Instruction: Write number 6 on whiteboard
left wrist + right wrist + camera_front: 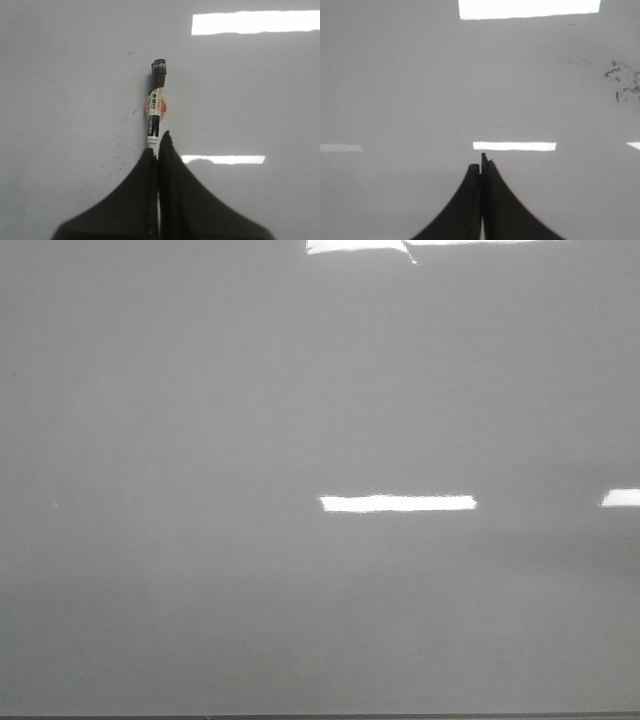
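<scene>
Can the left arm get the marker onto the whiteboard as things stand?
Not yet. The left gripper is shut on nothing, the marker is stuck to the board beyond its fingertips, and bare whiteboard lies around it, nothing between. Whether the cap is off, I cannot tell.

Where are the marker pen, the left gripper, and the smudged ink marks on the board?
Black-capped white marker pen point(157, 102): left wrist view, on its labelled barrel.
Left gripper point(159, 145): left wrist view, between the dark fingers' tips, shut on nothing.
Dark smudged ink marks point(624, 82): right wrist view, on the cluster's middle.
</scene>
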Robot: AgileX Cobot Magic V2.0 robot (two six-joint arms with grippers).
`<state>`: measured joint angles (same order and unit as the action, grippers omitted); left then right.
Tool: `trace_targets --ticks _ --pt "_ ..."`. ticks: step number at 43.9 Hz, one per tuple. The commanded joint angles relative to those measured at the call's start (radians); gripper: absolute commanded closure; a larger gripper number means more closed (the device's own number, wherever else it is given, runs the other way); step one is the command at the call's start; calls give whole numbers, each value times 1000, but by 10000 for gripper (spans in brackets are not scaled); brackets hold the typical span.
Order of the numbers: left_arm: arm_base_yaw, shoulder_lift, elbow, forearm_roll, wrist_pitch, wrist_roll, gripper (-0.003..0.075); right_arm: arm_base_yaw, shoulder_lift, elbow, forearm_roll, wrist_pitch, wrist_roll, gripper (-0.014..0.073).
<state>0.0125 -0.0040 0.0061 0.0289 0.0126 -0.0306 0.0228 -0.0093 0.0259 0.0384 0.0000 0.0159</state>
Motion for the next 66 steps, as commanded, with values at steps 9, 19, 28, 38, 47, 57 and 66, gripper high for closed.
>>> trace_targets --ticks 9,19,28,38,47,57,66 --pt "1 -14 3 -9 -83 -6 741 0 -20 -4 -9 -82 -4 662" --pt "1 -14 3 -9 -83 -6 741 0 -20 -4 -9 -82 -4 662" --pt "1 -14 3 -9 -83 -6 741 0 -20 -4 -9 -126 -4 662" --pt "-1 -14 -24 -9 -186 -6 741 0 -20 -66 31 -88 -3 662" --pt "-11 -9 -232 -9 -78 -6 741 0 -9 -293 51 160 -4 662" --pt "-11 75 -522 -9 158 -6 741 0 109 -533 51 343 -4 662" --pt "-11 226 -731 -9 429 -4 741 0 266 -686 51 453 -4 662"
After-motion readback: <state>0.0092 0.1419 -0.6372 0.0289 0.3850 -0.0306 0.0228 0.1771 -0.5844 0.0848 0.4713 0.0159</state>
